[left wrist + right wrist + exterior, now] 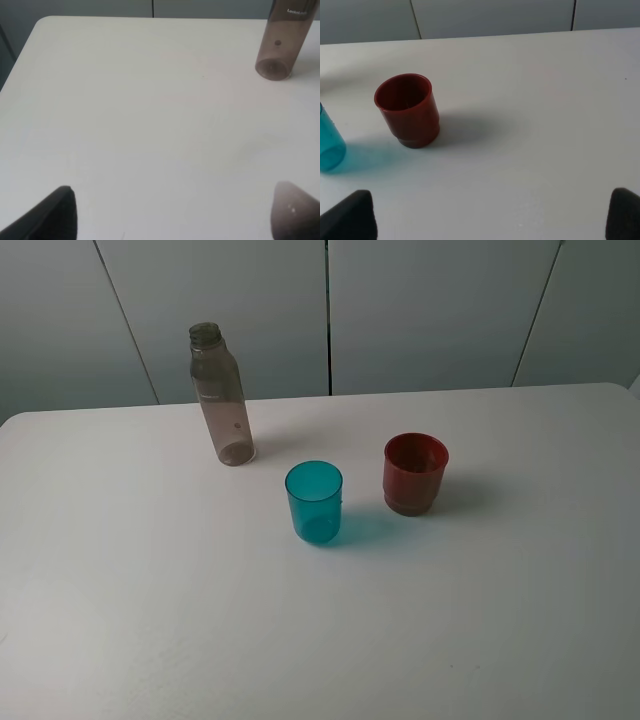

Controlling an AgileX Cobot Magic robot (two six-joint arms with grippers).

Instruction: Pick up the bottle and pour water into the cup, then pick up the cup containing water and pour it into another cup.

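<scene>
Left gripper (172, 212): two dark fingertips at the lower corners of its wrist view, jaws spread wide, nothing between them. Right gripper (492, 215): two dark fingertips at the lower corners of its wrist view, jaws likewise wide apart, empty. Neither arm appears in the high exterior view.

soft even light, faint rightward shadows
</scene>
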